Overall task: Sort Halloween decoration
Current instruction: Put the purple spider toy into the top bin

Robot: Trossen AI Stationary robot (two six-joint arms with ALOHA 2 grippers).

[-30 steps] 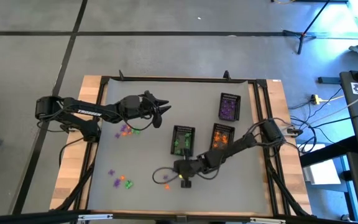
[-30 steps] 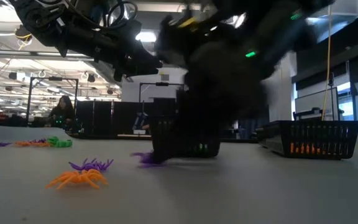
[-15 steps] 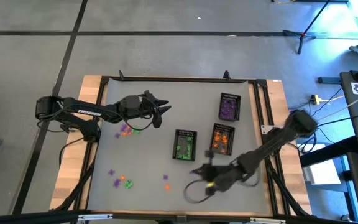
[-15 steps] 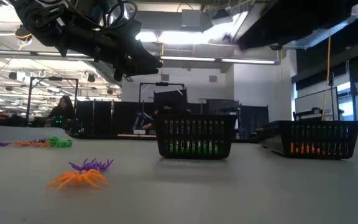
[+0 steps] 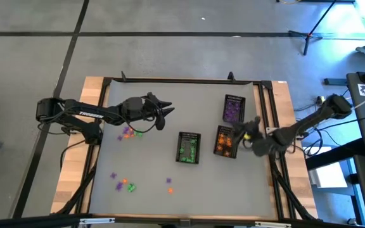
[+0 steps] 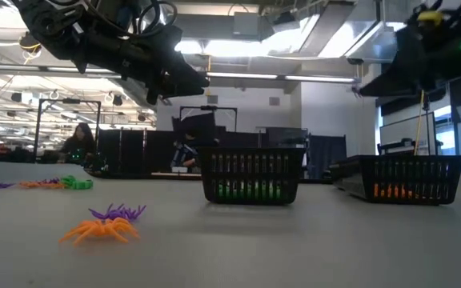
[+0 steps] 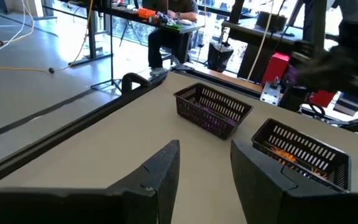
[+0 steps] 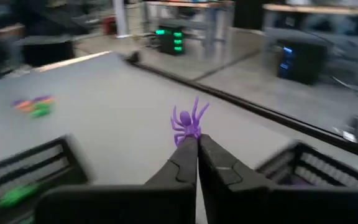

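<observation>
The Halloween decoration lies in small groups on the grey table: purple, orange and green pieces (image 5: 130, 132) under my left arm, more (image 5: 122, 184) near the front left, one orange piece (image 5: 169, 184). In the low view an orange spider (image 6: 98, 230) and a purple one (image 6: 118, 212) rest on their legs. My right gripper (image 5: 241, 125) hovers beside the orange-filled basket (image 5: 227, 141), shut on a purple spider (image 8: 188, 123). My left gripper (image 5: 165, 113) hangs open above the table's left middle, with nothing between its fingers (image 7: 166, 168). My right gripper pinches the purple spider's lower body (image 8: 189, 135) at the free ends of its two fingers (image 8: 182, 155). The fingers lie almost level, coming from the table's right side. The spider sticks out past the fingertips with its legs spread, lifted clear of the table.
Three black mesh baskets stand right of centre: one with green pieces (image 5: 188, 147), one with orange, one with purple pieces (image 5: 234, 109) farthest back. A black frame rail (image 5: 182, 80) runs round the table. In the low view a person (image 6: 78, 144) sits far behind the table.
My right gripper has risen from the table near the front edge, by the green basket, and swung toward the right and far side to beside the orange basket, rolling and tipping up toward level. The purple spider has left the table with it.
</observation>
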